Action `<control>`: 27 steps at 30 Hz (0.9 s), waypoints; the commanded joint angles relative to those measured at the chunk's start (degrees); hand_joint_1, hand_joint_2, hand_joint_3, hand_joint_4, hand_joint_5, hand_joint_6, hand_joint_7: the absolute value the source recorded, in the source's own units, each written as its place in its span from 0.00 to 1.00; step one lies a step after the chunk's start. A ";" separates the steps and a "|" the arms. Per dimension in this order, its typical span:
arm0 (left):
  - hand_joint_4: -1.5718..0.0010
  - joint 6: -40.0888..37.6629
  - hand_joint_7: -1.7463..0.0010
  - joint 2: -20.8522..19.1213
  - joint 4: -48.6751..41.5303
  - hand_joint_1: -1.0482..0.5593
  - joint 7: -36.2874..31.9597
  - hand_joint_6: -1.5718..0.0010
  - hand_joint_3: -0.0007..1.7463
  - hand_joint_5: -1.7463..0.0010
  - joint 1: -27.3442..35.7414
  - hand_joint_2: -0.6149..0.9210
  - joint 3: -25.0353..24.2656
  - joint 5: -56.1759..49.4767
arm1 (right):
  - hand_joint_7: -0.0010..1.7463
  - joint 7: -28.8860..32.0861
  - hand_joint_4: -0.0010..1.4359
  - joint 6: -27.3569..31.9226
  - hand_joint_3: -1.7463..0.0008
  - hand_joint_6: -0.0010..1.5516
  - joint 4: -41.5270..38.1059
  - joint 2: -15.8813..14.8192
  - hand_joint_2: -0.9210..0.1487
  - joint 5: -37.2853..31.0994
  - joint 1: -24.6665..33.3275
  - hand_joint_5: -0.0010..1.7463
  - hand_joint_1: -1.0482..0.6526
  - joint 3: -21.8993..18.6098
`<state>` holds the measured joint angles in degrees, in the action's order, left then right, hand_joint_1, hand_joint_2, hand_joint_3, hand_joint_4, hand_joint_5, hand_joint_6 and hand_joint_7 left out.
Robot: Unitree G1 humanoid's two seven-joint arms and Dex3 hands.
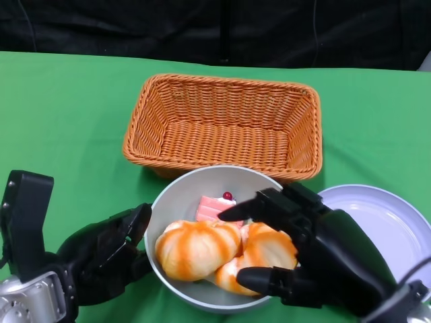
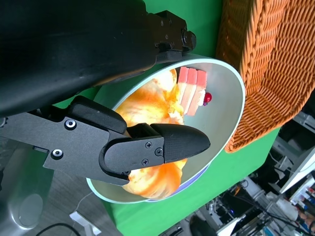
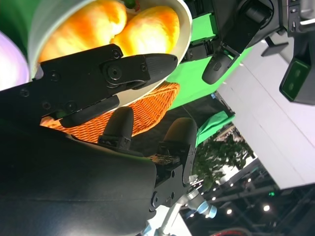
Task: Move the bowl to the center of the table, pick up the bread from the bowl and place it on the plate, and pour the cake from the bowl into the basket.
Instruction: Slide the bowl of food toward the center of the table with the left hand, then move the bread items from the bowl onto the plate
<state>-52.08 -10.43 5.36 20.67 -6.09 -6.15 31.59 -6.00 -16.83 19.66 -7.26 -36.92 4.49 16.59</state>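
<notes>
A grey bowl (image 1: pixel 192 187) stands just in front of the basket (image 1: pixel 222 128). It holds two orange-striped breads (image 1: pixel 195 249) and a pink cake slice (image 1: pixel 214 207) with a cherry on top. My left hand (image 1: pixel 108 259) is open beside the bowl's left wall. In the left wrist view its fingers (image 2: pixel 157 147) are spread wide, one of them in front of the bread. My right hand (image 1: pixel 316 256) reaches in from the right and is open around the right-hand bread (image 1: pixel 269 249), one finger over its back and the thumb at its front. The right wrist view shows those fingers (image 3: pixel 98 73) across the bowl (image 3: pixel 44 29).
The woven orange basket is empty and nearly touches the bowl's far rim. A white plate (image 1: pixel 387 225) lies to the right of the bowl, partly behind my right hand. Green cloth covers the table, with open cloth to the left.
</notes>
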 commanded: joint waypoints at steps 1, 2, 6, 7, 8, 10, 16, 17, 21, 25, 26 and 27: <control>0.95 0.59 0.99 -0.02 0.32 0.16 -0.18 0.99 0.32 0.96 0.02 1.00 0.36 -0.35 | 0.52 -0.01 0.04 1.48 0.97 0.08 -1.39 -0.71 0.02 -1.39 -2.10 0.69 0.31 1.00; 0.95 0.77 0.99 0.12 0.48 0.16 -0.23 0.99 0.32 0.96 0.14 1.00 0.41 -0.36 | 0.52 -0.05 0.04 1.83 0.97 0.08 -1.91 -0.81 0.02 -1.92 -2.74 0.69 0.30 1.43; 0.95 2.03 0.99 0.06 1.13 0.16 -0.32 0.98 0.33 0.94 0.61 1.00 1.24 -1.08 | 0.51 -0.55 0.01 3.33 0.99 0.07 -3.84 -1.18 0.05 -3.84 -4.73 0.70 0.30 3.04; 0.96 2.27 0.99 -0.08 1.45 0.16 -0.68 0.98 0.34 0.94 0.74 1.00 1.54 -1.59 | 0.51 -0.49 0.01 3.49 0.99 0.07 -4.37 -1.26 0.05 -4.17 -5.13 0.70 0.30 3.41; 0.96 2.41 0.99 -0.28 1.91 0.16 -1.10 0.97 0.34 0.94 0.89 1.00 1.82 -2.15 | 0.50 -0.40 0.01 3.60 0.99 0.08 -4.84 -1.34 0.05 -4.47 -5.49 0.69 0.30 3.78; 0.97 2.30 0.99 -0.68 3.26 0.17 -1.93 0.97 0.36 0.93 1.32 1.00 2.11 -3.23 | 0.50 0.01 0.02 3.56 1.00 0.08 -5.93 -1.60 0.05 -5.09 -6.19 0.69 0.30 4.51; 0.98 3.08 0.98 -1.97 7.51 0.19 -4.93 0.95 0.37 0.91 3.30 1.00 1.38 -6.70 | 0.46 1.95 0.02 3.41 0.99 0.08 -11.38 -1.53 0.03 -8.39 -9.14 0.67 0.28 7.64; 0.98 3.45 0.98 -2.20 7.70 0.19 -4.77 0.95 0.37 0.91 3.60 1.00 1.20 -6.90 | 0.46 2.25 0.02 3.43 0.99 0.08 -11.96 -1.50 0.02 -8.72 -9.44 0.67 0.28 8.03; 0.97 6.23 0.98 -2.75 9.18 0.18 -5.84 0.94 0.36 0.89 5.14 1.00 0.87 -9.53 | 0.44 4.35 0.03 3.87 0.99 0.08 -15.07 -1.22 0.02 -11.27 -11.03 0.66 0.26 9.99; 1.00 10.37 0.99 -2.38 9.99 0.17 -7.16 0.92 0.34 0.80 6.50 1.00 1.02 -12.51 | 0.39 7.18 0.05 4.26 1.00 0.11 -18.44 -0.57 0.02 -13.50 -12.69 0.61 0.27 11.73; 1.00 11.30 0.99 -2.38 10.06 0.17 -7.36 0.92 0.34 0.79 6.72 1.00 1.22 -13.26 | 0.38 8.25 0.06 4.36 1.00 0.12 -19.65 -0.33 0.02 -14.28 -13.31 0.61 0.27 12.23; 1.00 12.30 0.99 -2.51 10.03 0.17 -7.58 0.91 0.34 0.79 6.91 1.00 1.59 -14.20 | 0.38 9.34 0.06 4.47 1.00 0.12 -20.92 -0.08 0.02 -15.04 -13.97 0.60 0.27 12.74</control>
<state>-41.34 -12.10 14.69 13.83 0.25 -4.59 18.81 1.59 -12.67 0.15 -7.43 -51.39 -8.36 29.00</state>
